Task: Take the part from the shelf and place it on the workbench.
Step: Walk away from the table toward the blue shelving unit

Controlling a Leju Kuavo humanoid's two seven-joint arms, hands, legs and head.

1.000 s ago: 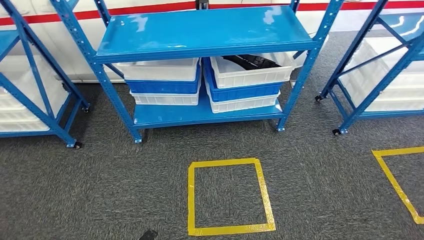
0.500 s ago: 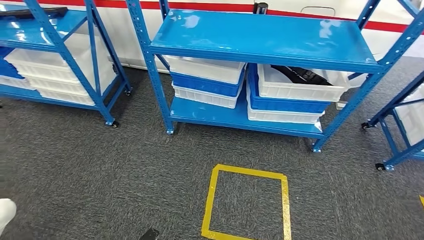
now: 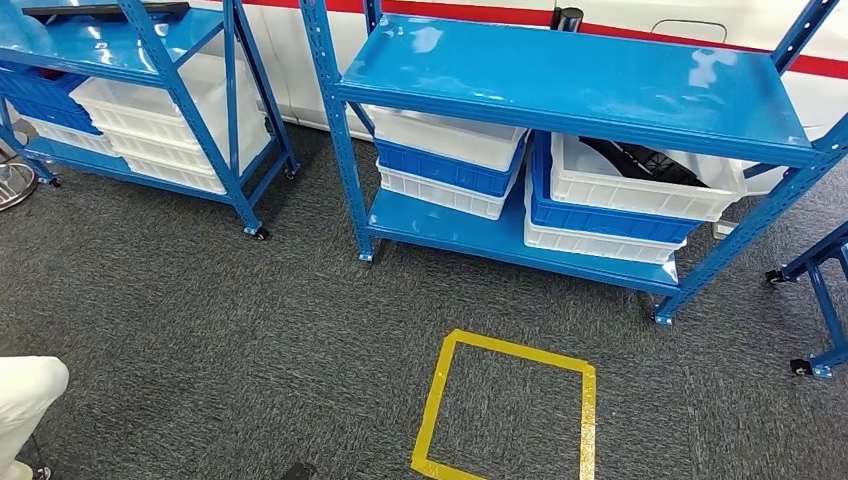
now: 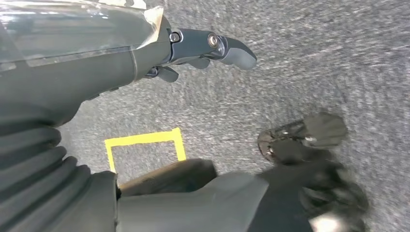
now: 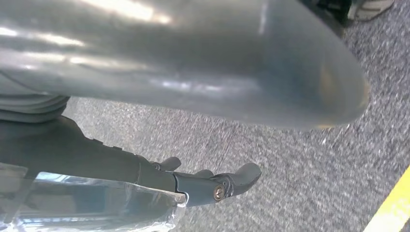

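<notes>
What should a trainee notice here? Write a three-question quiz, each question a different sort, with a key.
1. True or false: the yellow tape square on the grey carpet lies in front of the middle blue metal rack.
2. The black part lies in: A) the top white plastic bin of the right stack; B) a blue bin of the left stack; C) the floor square.
3. Fill in: each stack on the rack's lower shelf counts ___ bins.

Key: 1 true; 2 A; 3 three.
</notes>
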